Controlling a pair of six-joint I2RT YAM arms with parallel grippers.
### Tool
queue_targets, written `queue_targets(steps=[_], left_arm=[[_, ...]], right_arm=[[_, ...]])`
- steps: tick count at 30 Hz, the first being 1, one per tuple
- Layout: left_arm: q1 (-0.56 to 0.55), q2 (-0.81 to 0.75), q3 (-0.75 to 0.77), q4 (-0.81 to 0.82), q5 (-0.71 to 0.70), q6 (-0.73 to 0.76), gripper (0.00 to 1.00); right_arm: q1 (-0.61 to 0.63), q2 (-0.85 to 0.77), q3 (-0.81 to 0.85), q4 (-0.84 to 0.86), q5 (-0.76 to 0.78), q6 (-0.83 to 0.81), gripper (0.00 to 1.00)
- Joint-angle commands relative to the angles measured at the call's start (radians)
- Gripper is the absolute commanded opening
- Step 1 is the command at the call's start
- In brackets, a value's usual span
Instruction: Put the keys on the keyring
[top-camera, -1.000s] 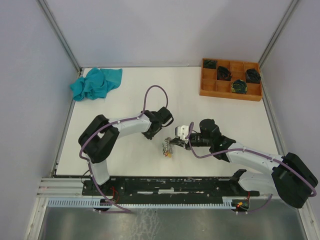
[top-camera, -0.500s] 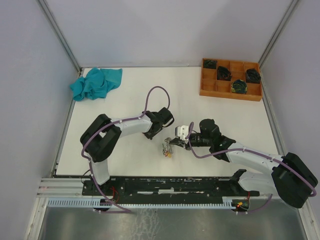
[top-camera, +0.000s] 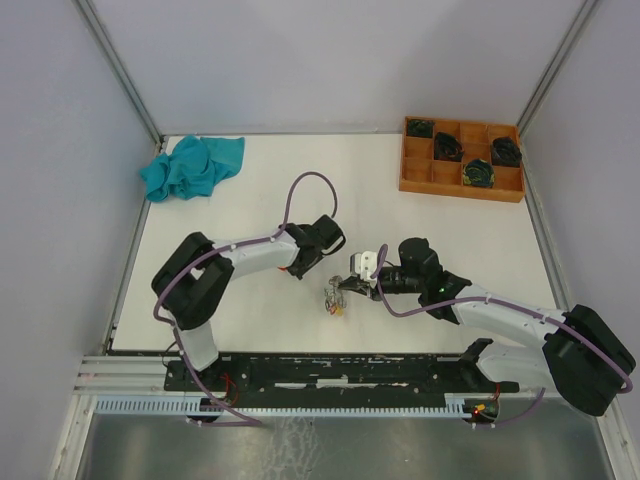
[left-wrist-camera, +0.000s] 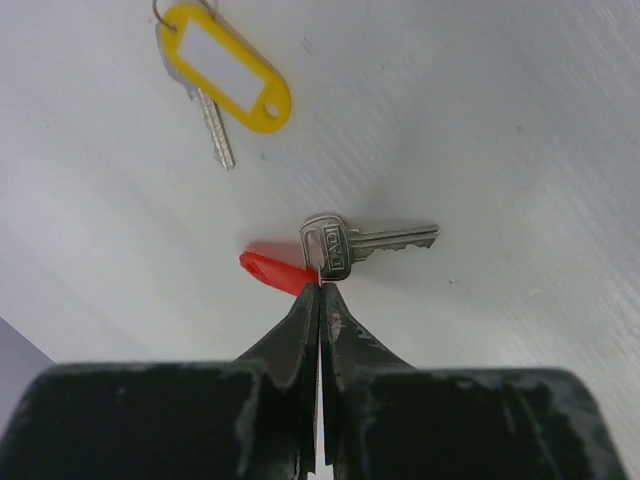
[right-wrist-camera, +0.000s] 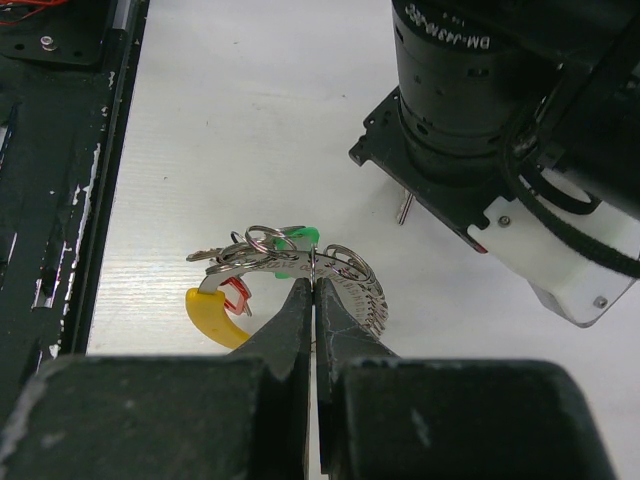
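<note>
Stretching over a white table (top-camera: 230, 200) walled in pale grey, both arms are bending inward. The left pincer (top-camera: 303, 272) is pointing down, and the right pincer (top-camera: 343, 287) is reaching left, with the silvery-grey ribbed metal keyring (top-camera: 335, 297) at its tip. A crumpled teal cloth (top-camera: 190, 167) is lying far beyond the left pincer. An orange wooden compartment tray (top-camera: 462, 184) is sitting far beyond the right one.

In the left wrist view, the left pincer (left-wrist-camera: 320, 287) is pressing its jaws fully together. Their tips are touching the small silver key with a red plastic tag (left-wrist-camera: 335, 243); whether they are gripping it is unclear, and its stamped letters are too small to read. A silver key on a yellow tag (left-wrist-camera: 228, 68) is lying well ahead, leftward.

In the right wrist view, the right pincer (right-wrist-camera: 313, 283) is pinching a thin wire loop of the keyring (right-wrist-camera: 360, 290). A green tag (right-wrist-camera: 297, 238) is showing just ahead, a long yellow tag (right-wrist-camera: 215, 315) to the left. Lettering starting "DM-J43" is showing on the black motor housing (right-wrist-camera: 470, 70) ahead.
</note>
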Motion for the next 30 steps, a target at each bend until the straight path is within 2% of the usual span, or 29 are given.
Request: queue_targets(steps=[1, 5, 10, 15, 20, 27, 30], left_arm=[[-0.005, -0.125, -0.03, 0.05, 0.008, 0.05, 0.03], [-0.003, -0.232, -0.088, 0.122, 0.048, 0.068, 0.03], [0.004, -0.358, -0.177, 0.238, 0.175, 0.079, 0.03], [0.009, -0.414, -0.238, 0.293, 0.26, -0.009, 0.03], [0.011, -0.525, -0.352, 0.419, 0.346, -0.076, 0.03], [0.011, -0.717, -0.508, 0.621, 0.409, 0.001, 0.03], [0.019, -0.759, -0.53, 0.616, 0.41, 0.022, 0.03]], right_arm=[[0.003, -0.005, 0.023, -0.038, 0.008, 0.009, 0.01], [0.002, -0.014, 0.021, -0.038, 0.01, 0.008, 0.01], [0.003, -0.022, 0.019, -0.039, 0.015, 0.009, 0.01], [0.001, -0.021, 0.021, -0.041, 0.012, 0.01, 0.01], [0.002, -0.018, 0.023, -0.04, 0.01, 0.011, 0.01], [0.002, -0.021, 0.023, -0.046, 0.017, 0.009, 0.01], [0.002, -0.021, 0.024, -0.051, 0.018, 0.009, 0.01]])
